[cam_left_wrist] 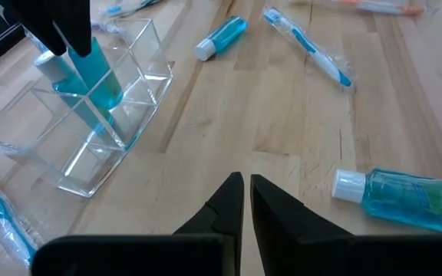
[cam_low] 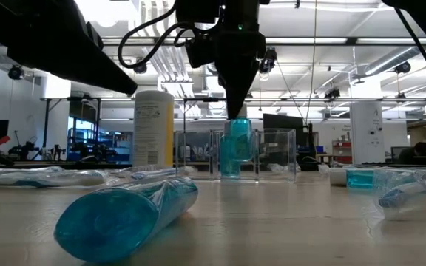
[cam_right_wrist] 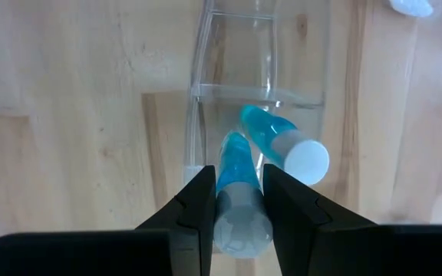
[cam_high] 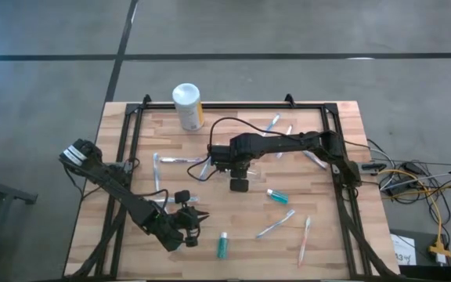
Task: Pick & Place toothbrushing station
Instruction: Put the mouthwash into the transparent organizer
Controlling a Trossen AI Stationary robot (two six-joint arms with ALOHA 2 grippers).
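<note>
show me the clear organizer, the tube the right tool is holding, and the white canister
clear organizer (cam_left_wrist: 140,57), left wrist view, on its upper side wall
held tube (cam_right_wrist: 235,172), right wrist view, on its teal body between the fingers
white canister (cam_high: 187,106), high view, on its side

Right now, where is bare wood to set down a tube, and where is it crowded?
Free: the near-right corner past the wrapped toothbrush, and the stretch between the white canister and the far toothbrushes. Crowded: mid-table, where the right tool holds a teal tube over the clear holder, and around the left tool.
</note>
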